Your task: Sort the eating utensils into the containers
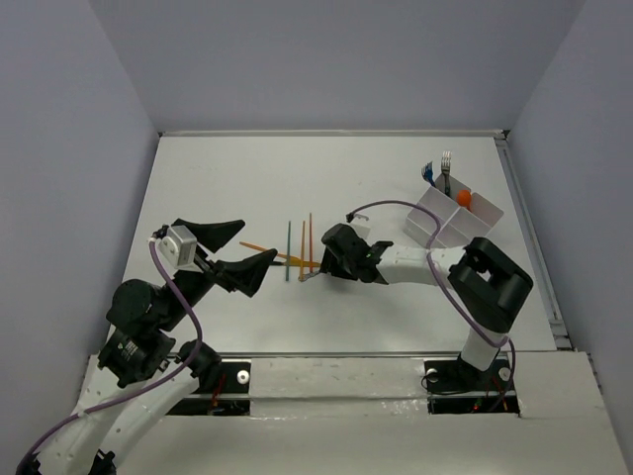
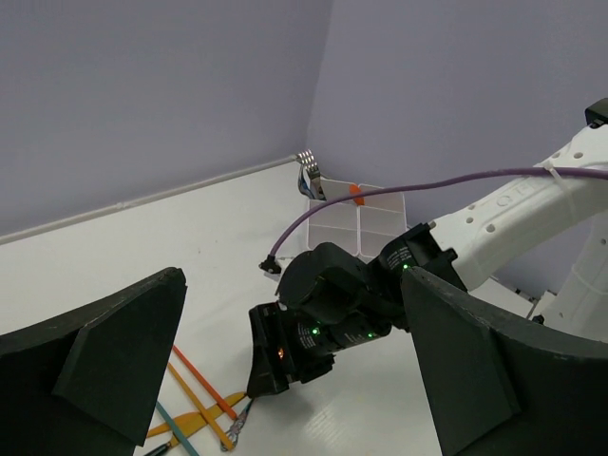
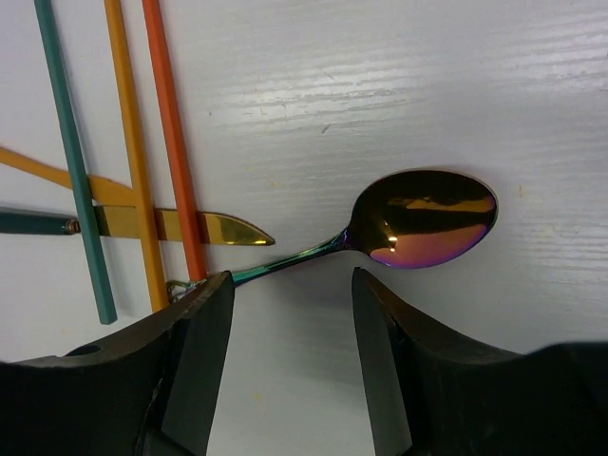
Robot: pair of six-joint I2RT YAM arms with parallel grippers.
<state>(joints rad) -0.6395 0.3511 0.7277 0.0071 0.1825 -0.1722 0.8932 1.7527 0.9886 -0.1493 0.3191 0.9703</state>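
Right claw (image 3: 290,318), jaws apart, hovers over the coppery spoon (image 3: 425,218).

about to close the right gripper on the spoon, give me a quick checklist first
1. Is the right gripper open: ok.
2. Does the spoon handle cross the gap at the fingertips: ok.
3. Are neighbours clear of the grasp: not ok; the orange stick and knife end right beside one finger.
4. Are the fingers low enough to pinch the handle: cannot tell.
5. Is the left gripper out of the way: ok, open, off to the side.
6. Does the box have free compartments: ok, the two near ones look empty.
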